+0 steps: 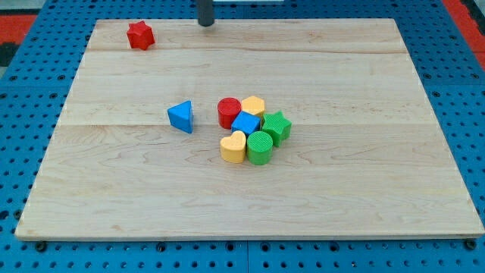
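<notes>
My tip [206,23] rests at the top edge of the wooden board, a little left of centre. It touches no block. The red star [140,35] is the nearest block, lying to the tip's left near the board's top-left corner. A blue triangle [181,116] lies alone left of centre. Just right of it sits a tight cluster: a red cylinder [228,112], a yellow pentagon-like block [253,105], a blue cube [245,123], a green star [276,127], a green cylinder [260,147] and a yellow heart [233,147].
The wooden board [364,189] lies on a blue perforated table [15,152] that shows on all sides. A red surface [23,30] shows at the view's top corners.
</notes>
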